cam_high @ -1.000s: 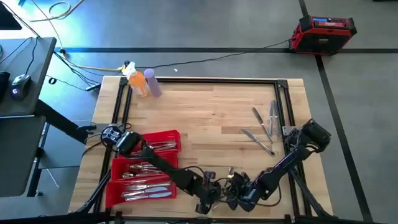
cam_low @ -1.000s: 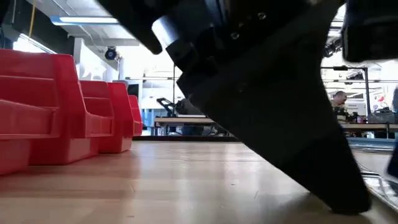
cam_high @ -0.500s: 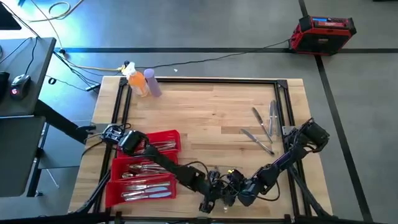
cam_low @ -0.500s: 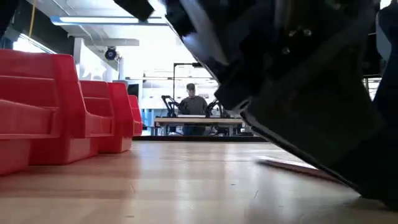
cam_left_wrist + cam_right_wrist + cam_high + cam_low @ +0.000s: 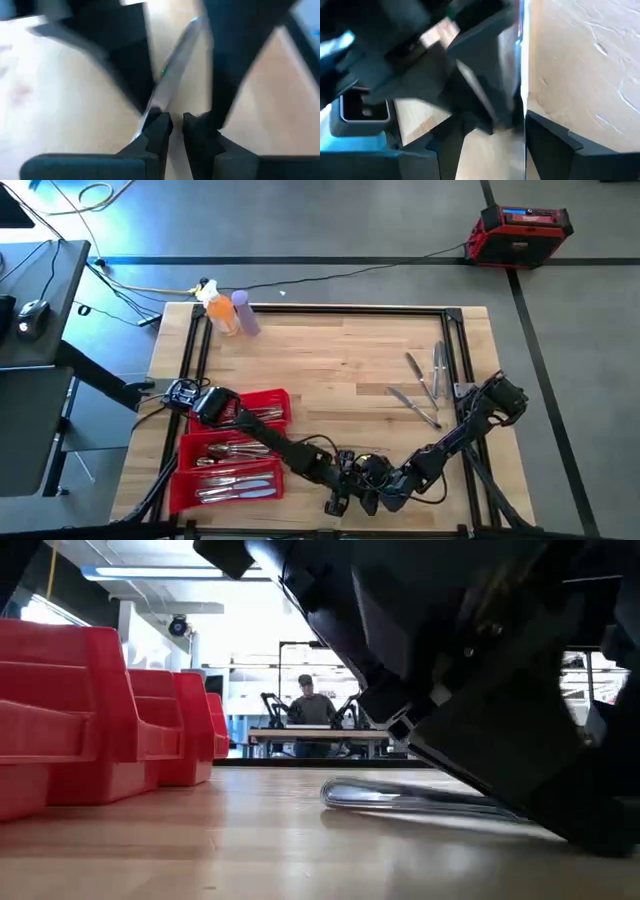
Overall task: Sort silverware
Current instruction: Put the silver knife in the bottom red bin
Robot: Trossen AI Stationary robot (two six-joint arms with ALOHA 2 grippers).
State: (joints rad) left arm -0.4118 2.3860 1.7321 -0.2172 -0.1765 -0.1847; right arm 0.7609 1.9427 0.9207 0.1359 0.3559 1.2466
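left gripper: low at the near edge of the table, right up against the right gripper; in the left wrist view its fingers stand nearly closed with a thin gap, and a slim shiny piece runs forward from between the tips, though i can't be sure it is clamped.
right gripper: down at the near edge too, touching or almost touching the left one; in its wrist view its fingers stand apart with a bright metal edge between them. holding or not, i cannot tell.
piece at the grippers: one silver utensil is held just off the wood in the low view.
loose silverware: a few pieces lie on the bare wood towards the far right corner, well apart from the grippers.
red tray: at the table's left, with sorted silverware in its compartments.
bottles: orange and purple, far left corner.
writing: none i can read anywhere.
person: seated at a desk in the room behind.
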